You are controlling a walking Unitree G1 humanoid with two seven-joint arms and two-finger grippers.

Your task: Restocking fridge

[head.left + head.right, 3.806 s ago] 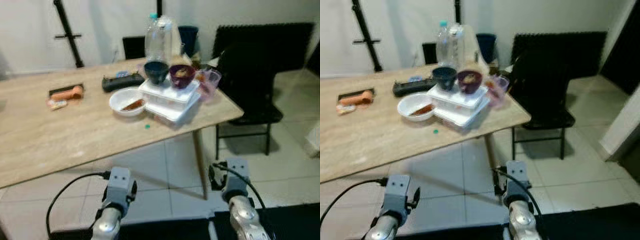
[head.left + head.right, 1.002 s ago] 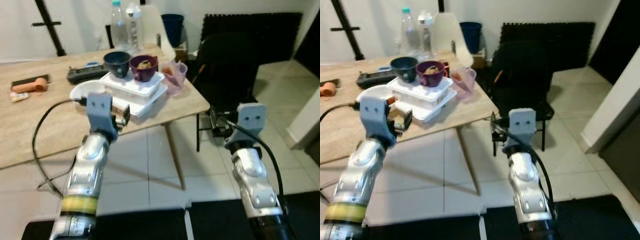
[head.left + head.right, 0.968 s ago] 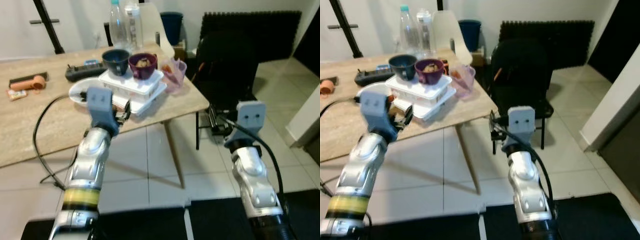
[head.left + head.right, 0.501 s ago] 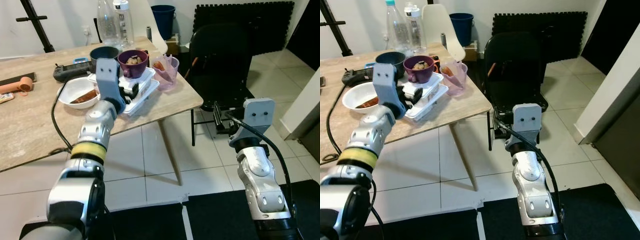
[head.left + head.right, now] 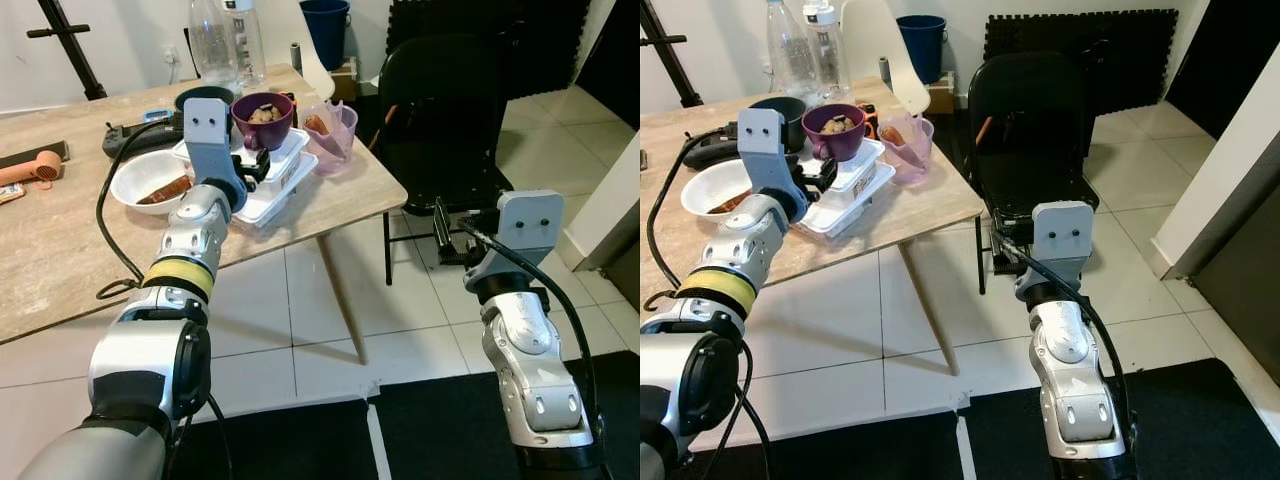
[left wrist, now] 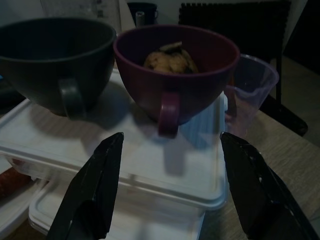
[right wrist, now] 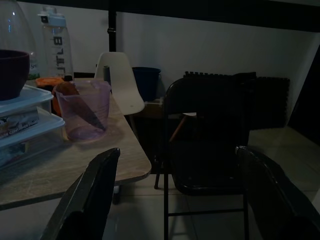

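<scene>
The left gripper (image 6: 167, 185) is extended over the wooden table (image 5: 60, 260) and sits just in front of the stacked white lidded containers (image 5: 268, 178). Its fingers (image 6: 95, 185) are spread wide and grip nothing; the upper container's near edge lies between them.

Two mugs stand on the top container lid:
- a purple mug (image 5: 262, 118) holding food pieces, handle facing the gripper;
- a dark blue mug (image 6: 55, 60) beside it, on the robot's left.

A translucent pink measuring cup (image 5: 331, 135) stands on the table just to the right of the containers, near the table corner. A white bowl (image 5: 148, 182) with brownish food lies to the left of the stack. Two clear plastic bottles (image 5: 225, 40) stand behind the mugs.

The right gripper (image 7: 175, 200) is held off the table, beyond its right edge, above the tiled floor. Its fingers are wide apart and empty, aimed toward a black chair (image 5: 1035, 130).
</scene>
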